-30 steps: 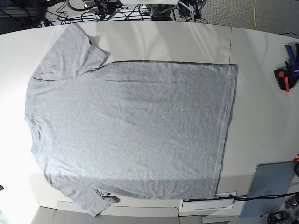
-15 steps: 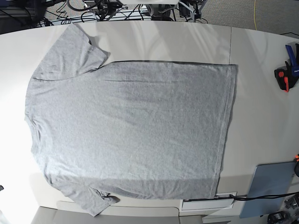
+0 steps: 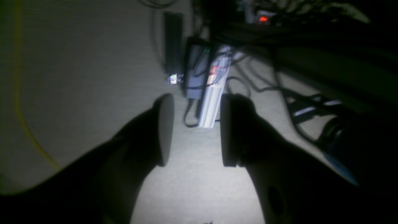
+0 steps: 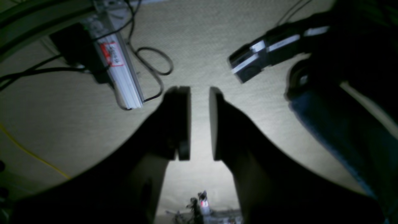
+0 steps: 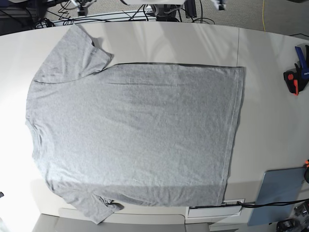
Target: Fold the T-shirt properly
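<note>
1. A heather-grey T-shirt (image 5: pixel 135 135) lies spread flat on a white surface (image 5: pixel 270 116), plain side up, its hem toward the base view's right and its shoulders toward the left.
2. One sleeve (image 5: pixel 72 53) points to the far edge; the other (image 5: pixel 94 208) reaches the near edge, its tip slightly crumpled.
3. A red-and-blue clamp (image 5: pixel 297 72) sits near the right edge, well apart from the shirt (a grey pad (image 5: pixel 277 193) lies at the near right corner).
4. The left gripper (image 3: pixel 192 130) hangs above carpeted floor, jaws part open with a modest gap, holding nothing.
5. The right gripper (image 4: pixel 199 124) also hangs over the floor, jaws parted by a narrow gap, empty.
</note>
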### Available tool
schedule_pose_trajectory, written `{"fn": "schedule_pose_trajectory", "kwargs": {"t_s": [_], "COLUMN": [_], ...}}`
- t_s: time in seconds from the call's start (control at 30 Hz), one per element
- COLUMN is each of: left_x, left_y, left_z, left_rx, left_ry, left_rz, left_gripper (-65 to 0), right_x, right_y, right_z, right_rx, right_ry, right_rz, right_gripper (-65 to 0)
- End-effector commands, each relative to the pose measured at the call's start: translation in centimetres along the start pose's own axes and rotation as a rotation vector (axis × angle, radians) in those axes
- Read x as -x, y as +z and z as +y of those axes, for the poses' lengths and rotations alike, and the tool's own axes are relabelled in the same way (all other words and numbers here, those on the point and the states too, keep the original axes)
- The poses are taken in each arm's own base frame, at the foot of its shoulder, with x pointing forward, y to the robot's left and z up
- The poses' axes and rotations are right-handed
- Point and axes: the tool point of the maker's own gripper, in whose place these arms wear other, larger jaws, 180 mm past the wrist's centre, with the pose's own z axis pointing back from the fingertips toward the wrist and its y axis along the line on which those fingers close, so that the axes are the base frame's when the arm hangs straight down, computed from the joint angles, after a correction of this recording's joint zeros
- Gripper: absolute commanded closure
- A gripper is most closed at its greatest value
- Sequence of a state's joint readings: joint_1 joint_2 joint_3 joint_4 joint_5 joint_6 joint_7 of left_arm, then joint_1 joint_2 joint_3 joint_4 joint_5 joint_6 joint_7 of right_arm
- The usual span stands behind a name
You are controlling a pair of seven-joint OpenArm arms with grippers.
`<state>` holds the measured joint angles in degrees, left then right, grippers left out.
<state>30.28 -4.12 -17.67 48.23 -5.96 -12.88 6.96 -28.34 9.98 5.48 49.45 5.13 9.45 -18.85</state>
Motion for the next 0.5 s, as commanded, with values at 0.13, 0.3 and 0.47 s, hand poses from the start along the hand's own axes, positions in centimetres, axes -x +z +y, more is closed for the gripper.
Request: {"fn": "schedule_pose_trajectory", "kwargs": {"t_s": [0.13, 0.3, 0.47], "left_x": [0.2, -1.2, -4.9], "left_y": [4.3, 8.8, 12.8], "left_z": [3.1, 5.0, 6.4], "left_rx": [-0.082, -0.123, -0.151], "left_ry": [0.019, -0.083, -0.22], "left_rz": [-0.04, -0.098, -0.171], "left_gripper": [-25.3, -25.3, -25.3], "right_x": [0.0, -0.3, -2.5], "right_y": [4.6, 9.6, 14.6], "right_z": [-3.4, -4.3, -3.2], "right_rx": [0.027, 0.007, -0.034], "right_ry": [0.045, 0.134, 0.27], "right_rz": [-0.061, -0.096, -0.171], "right_gripper": [-11.2, -11.2, -11.2]}}
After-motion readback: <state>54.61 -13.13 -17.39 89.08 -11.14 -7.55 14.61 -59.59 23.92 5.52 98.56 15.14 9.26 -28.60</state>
